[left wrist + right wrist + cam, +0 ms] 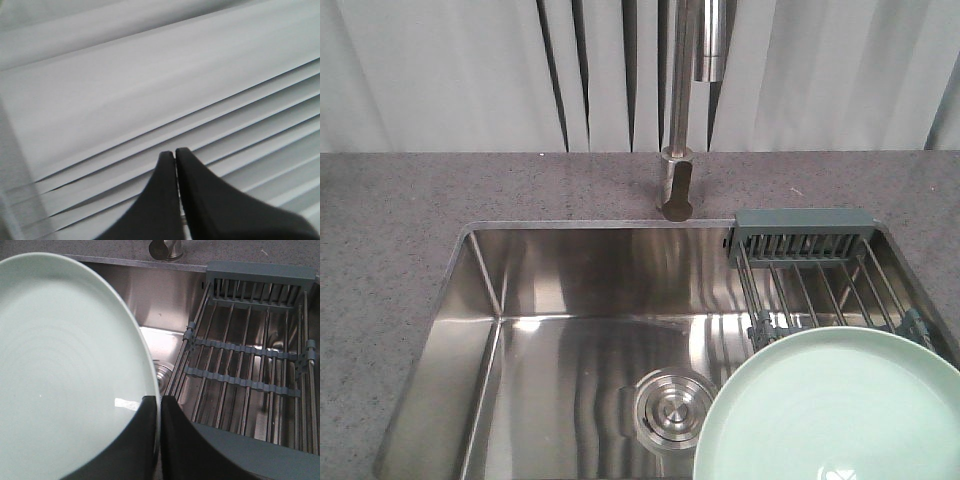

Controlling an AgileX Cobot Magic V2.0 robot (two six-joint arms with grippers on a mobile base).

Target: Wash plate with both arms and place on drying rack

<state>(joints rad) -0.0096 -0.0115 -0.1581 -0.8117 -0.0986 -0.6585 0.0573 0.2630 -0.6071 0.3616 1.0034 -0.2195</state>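
The pale mint-green plate [830, 410] hangs over the right part of the steel sink, its right side above the near part of the drying rack [815, 270]. In the right wrist view my right gripper [159, 402] is shut on the plate's [60, 365] right rim, one finger on each face. The drying rack [250, 360], metal wires with grey-green end pieces, lies across the sink's right side behind the plate. My left gripper [175, 154] is shut and empty, pointing at white blinds. Neither gripper shows in the front view.
The steel sink basin [570, 340] has a round drain [672, 408] partly under the plate's left edge. A steel faucet [678, 120] stands at the back centre. Grey speckled counter [390, 230] surrounds the sink. White vertical blinds hang behind.
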